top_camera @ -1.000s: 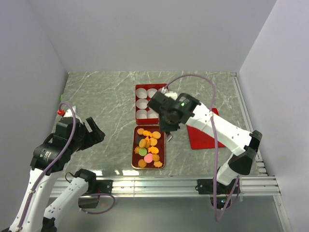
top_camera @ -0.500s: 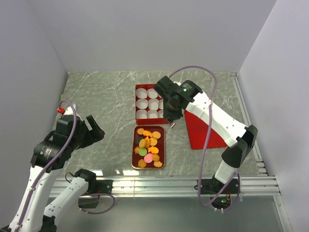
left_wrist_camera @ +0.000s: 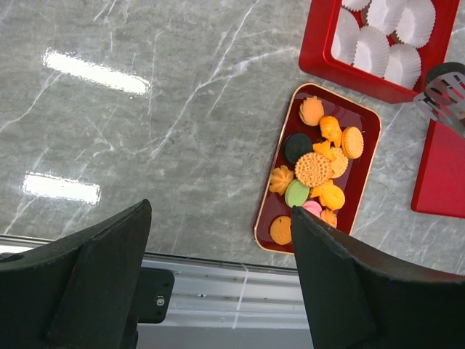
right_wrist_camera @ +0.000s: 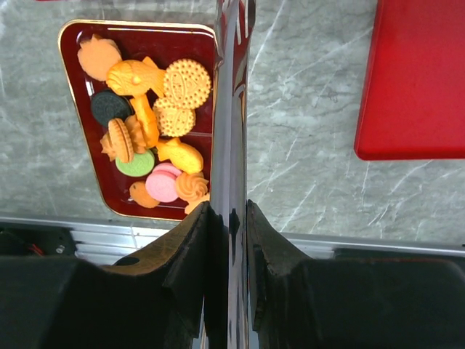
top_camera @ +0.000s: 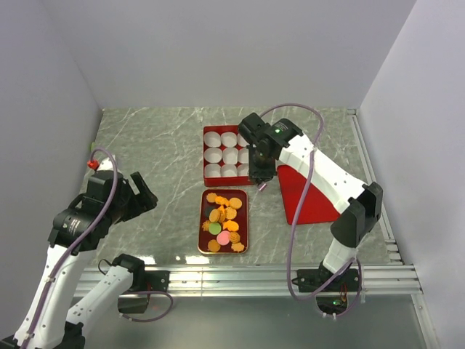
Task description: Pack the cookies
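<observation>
About thirteen cookies (right_wrist_camera: 187, 82) lie heaped in one dark red, gold-rimmed tray (right_wrist_camera: 81, 91). One is dark brown, one green and one pink, and the rest are orange or golden. Some overlap, so the count is not exact.

Just beyond the tray stands one red box (top_camera: 205, 154) holding white paper cups (top_camera: 229, 155) in three rows of three, with the far right one partly behind the arm. One flat red lid (top_camera: 312, 200) lies to the right of the tray, apart from it.

All of this sits on a grey-green marbled table (top_camera: 152, 145), shut in by plain white walls (top_camera: 218, 51) on three sides. An aluminium rail (top_camera: 240, 280) runs along the near edge.

The right arm reaches forward and to the left. The right gripper (right_wrist_camera: 231, 211) points down over the gap between the box's near right corner and the tray's far right corner. Its jaws are pinched narrow on the thin metal arms of a pair of slotted tongs (left_wrist_camera: 442, 91).

The left arm is raised over the left part of the table. The left gripper (left_wrist_camera: 218, 211) is spread wide, holds nothing, and is well apart from the tray.
</observation>
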Robot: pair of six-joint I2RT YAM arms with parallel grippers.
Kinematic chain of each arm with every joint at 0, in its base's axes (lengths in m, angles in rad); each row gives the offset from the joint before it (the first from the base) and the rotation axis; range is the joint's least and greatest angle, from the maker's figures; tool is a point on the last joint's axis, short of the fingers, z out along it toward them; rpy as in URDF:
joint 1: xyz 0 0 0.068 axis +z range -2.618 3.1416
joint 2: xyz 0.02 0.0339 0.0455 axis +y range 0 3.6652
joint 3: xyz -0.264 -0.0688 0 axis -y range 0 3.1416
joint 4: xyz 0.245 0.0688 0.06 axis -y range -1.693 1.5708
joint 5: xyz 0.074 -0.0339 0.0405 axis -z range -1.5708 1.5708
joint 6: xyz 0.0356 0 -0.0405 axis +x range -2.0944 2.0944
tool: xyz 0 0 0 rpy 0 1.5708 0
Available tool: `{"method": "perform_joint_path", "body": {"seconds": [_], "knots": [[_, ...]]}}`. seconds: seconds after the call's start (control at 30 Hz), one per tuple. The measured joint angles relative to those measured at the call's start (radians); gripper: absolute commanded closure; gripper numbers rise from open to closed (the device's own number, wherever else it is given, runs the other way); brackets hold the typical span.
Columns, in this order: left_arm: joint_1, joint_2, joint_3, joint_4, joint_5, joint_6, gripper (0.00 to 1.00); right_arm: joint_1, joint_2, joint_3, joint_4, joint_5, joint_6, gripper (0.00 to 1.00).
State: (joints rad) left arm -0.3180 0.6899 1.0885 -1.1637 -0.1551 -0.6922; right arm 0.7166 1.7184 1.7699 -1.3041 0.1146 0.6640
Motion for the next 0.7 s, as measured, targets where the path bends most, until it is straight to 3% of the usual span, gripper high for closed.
{"method": "perform_joint_path", "body": {"seconds": [0.23,0.33,0.43,0.7], "knots": [[0.0,0.014,0.0,0.001,0.0,0.0,0.17,-0.002,0.043,0.042,0.003,-0.014,-0.014,0.69],[0.0,0.014,0.0,0.001,0.0,0.0,0.17,-0.003,0.061,0.066,0.002,-0.027,-0.022,0.52],[0.0,0.014,0.0,0.001,0.0,0.0,0.17,-0.003,0.079,0.097,-0.003,-0.031,-0.031,0.45],[0.0,0.008,0.0,-0.001,-0.001,0.0,0.17,-0.003,0.097,0.116,-0.011,-0.028,-0.036,0.41]]}}
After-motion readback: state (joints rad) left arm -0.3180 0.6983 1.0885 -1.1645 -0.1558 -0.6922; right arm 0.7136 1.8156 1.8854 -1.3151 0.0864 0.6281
